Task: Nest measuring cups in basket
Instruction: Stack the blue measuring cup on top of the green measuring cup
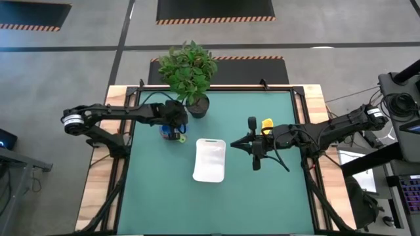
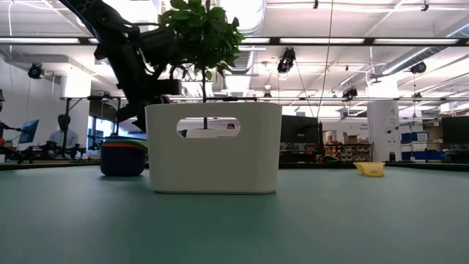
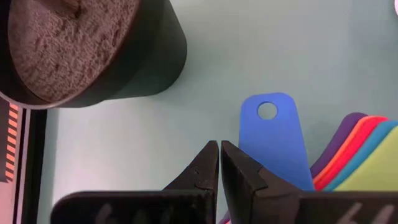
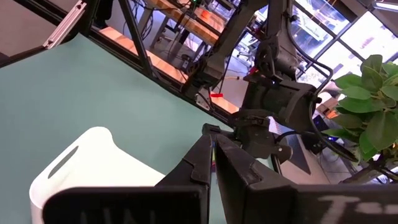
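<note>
L gripper [image 3: 219, 163] hangs over the stack of nested cups [image 1: 172, 134], fingers pressed together, pinching nothing. In the L wrist view the blue cup handle [image 3: 273, 143] lies just beside the fingertips, long axis running roughly parallel to the fingers, w/ purple, orange, teal and yellow-green handles fanned out on its far side. Stack sits near the dark plant pot [image 1: 197, 106], apart from the white basket [image 1: 210, 160] at table centre. L arm clearly nearer the stack. R gripper [image 4: 213, 163] also closed and empty, hovering just beside the basket on its R side. One yellow cup [image 1: 266, 124] lies alone near the R arm, prob. upside down, can't confirm. Basket looks empty.
</note>
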{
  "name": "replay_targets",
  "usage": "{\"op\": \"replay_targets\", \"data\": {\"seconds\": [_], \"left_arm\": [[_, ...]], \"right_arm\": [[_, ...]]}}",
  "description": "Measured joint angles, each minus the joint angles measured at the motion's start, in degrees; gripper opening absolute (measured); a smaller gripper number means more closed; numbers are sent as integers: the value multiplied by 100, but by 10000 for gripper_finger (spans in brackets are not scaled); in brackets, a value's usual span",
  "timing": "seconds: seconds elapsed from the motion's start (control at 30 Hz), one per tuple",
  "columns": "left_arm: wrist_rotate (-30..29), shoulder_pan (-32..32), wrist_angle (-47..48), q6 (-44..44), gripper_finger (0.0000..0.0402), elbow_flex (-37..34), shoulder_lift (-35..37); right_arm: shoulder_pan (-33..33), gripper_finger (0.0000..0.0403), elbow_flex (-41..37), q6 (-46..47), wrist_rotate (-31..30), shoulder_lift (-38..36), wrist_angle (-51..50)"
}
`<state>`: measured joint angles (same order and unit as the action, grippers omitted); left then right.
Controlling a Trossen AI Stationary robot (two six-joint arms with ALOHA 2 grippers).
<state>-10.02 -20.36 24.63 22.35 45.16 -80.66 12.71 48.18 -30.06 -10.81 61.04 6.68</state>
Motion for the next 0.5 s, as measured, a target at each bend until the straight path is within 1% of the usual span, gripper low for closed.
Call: {"op": "replay_targets", "data": {"seconds": [0.2,0.37,0.5], "left_arm": [[8,7,12,-35,0,-21,0],[288,17,30,-24,0,-21,-2],[328,20,89,18,0,-21,1]], "right_arm": [[0,9,0,0,-10,0,0],[0,9,0,0,-11,0,0],[0,9,0,0,-26,2,-2]]}}
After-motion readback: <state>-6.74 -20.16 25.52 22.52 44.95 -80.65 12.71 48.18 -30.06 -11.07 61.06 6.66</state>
